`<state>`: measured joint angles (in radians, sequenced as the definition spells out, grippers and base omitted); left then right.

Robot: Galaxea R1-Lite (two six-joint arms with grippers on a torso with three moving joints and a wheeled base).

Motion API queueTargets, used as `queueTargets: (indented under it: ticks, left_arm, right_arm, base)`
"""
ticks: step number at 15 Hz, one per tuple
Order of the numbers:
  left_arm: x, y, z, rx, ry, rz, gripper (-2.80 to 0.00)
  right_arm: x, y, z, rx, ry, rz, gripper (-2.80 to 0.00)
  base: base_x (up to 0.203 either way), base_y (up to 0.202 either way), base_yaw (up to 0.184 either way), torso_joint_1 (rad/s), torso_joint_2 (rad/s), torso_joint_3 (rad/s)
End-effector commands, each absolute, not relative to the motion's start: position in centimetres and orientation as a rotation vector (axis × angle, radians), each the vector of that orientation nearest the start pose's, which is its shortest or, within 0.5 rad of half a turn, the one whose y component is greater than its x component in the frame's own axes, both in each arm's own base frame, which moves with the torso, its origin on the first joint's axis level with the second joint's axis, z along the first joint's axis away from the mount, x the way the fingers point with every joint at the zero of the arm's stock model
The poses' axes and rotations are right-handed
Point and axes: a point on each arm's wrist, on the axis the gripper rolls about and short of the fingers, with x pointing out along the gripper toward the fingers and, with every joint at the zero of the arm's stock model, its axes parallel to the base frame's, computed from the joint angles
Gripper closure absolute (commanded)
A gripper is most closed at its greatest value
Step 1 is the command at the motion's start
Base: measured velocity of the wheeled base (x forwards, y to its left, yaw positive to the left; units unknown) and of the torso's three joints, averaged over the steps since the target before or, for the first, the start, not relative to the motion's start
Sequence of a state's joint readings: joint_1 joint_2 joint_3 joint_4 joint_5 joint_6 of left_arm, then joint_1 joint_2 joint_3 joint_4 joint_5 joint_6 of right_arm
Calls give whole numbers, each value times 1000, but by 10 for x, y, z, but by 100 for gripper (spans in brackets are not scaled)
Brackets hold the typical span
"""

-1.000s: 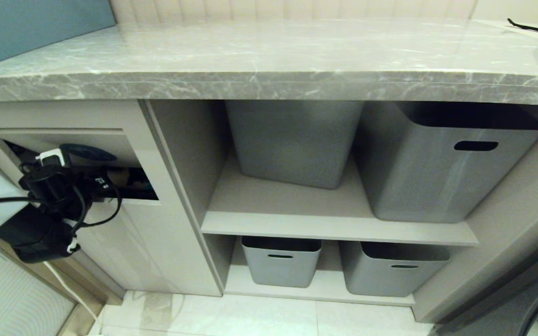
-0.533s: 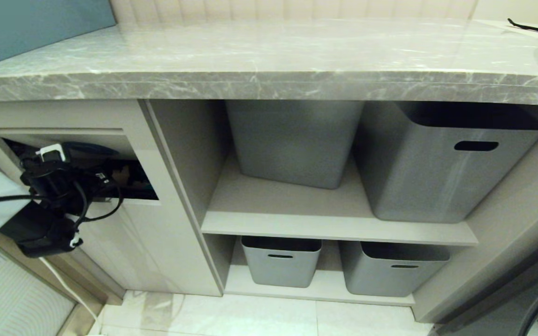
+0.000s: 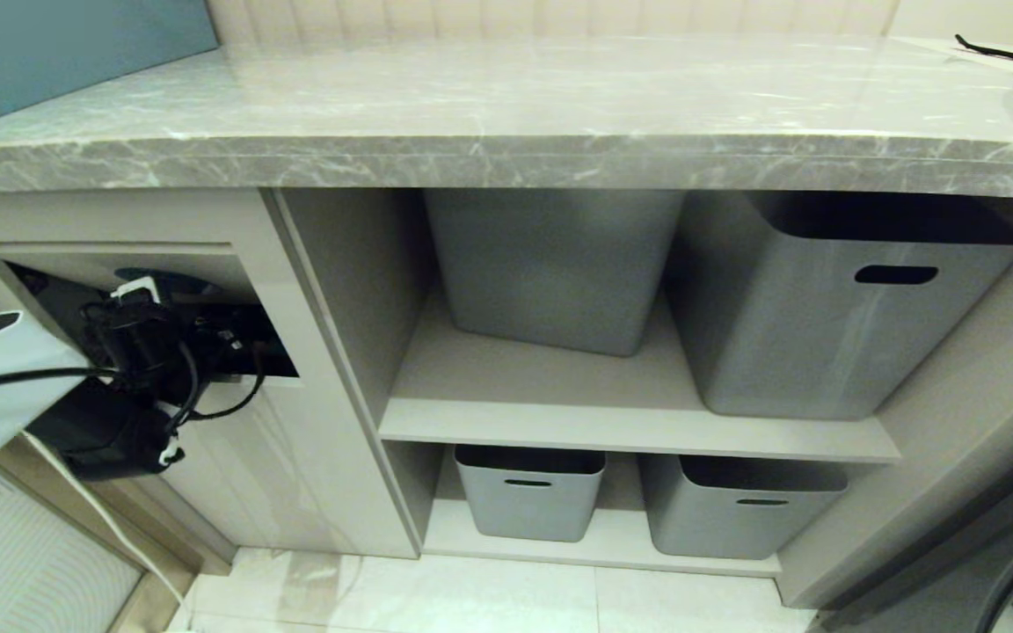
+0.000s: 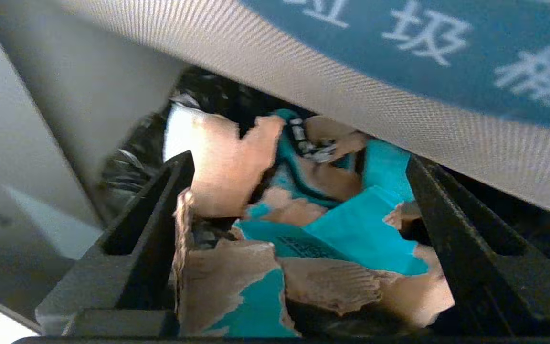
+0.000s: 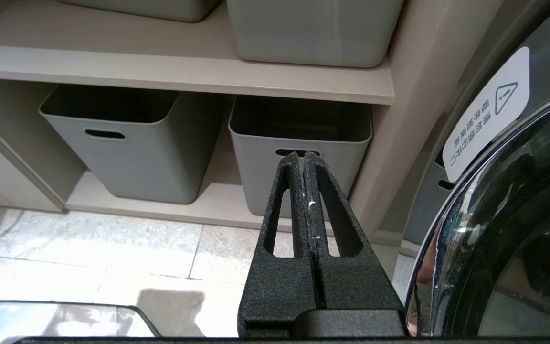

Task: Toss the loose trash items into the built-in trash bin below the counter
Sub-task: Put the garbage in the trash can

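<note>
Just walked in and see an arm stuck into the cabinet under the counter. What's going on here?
The robot is dumping trash. Its left gripper is pushed into the built-in trash bin below the counter, the flap tilted inward. Its jaws stand wide apart, and torn cardboard scraps with teal patches lie between and beyond them inside the bin. The right gripper hangs shut and idle near the lower grey tubs.

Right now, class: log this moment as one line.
left gripper: fingers open inside beige tilting bin flap | torn brown-and-teal cardboard scraps: released | right gripper: shut, parked
</note>
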<state>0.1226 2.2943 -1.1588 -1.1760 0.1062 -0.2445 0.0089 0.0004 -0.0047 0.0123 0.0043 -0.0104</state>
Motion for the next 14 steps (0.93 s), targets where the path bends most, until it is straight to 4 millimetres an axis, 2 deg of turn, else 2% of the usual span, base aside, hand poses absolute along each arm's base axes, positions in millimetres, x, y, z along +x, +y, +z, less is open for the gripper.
queueTargets:
  ticks: [1,14]
  left_arm:
    - [447,44,107,-277,-65,192,-280]
    - [457,31,124,-303,-138,103,-280]
  right_arm:
    - [-23,0,75,-11,6,14,0]
    - [-23,0,75,-11,6,14,0]
  base:
    - [0,0,0,0,0,0]
    - [0,0,0,0,0,0]
